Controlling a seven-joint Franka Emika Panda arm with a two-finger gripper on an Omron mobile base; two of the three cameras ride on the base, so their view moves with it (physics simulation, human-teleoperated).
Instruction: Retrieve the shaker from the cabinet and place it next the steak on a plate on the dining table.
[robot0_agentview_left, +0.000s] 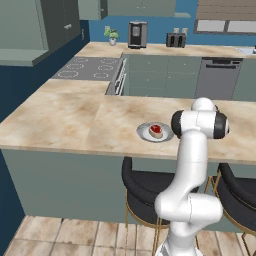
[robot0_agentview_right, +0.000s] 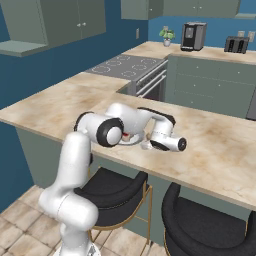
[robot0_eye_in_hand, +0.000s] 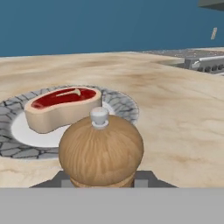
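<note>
Wooden shaker (robot0_eye_in_hand: 100, 151) sits gripped between the fingers of the hand (robot0_eye_in_hand: 101, 181), just before the steak (robot0_eye_in_hand: 61, 107) on its plate (robot0_eye_in_hand: 120, 103).

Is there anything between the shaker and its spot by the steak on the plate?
Nothing visible does. In the hand view the shaker sits at the claw, just short of the plate, with the steak right behind it. Only bare table lies beside them. The fingers clamp the shaker.
</note>
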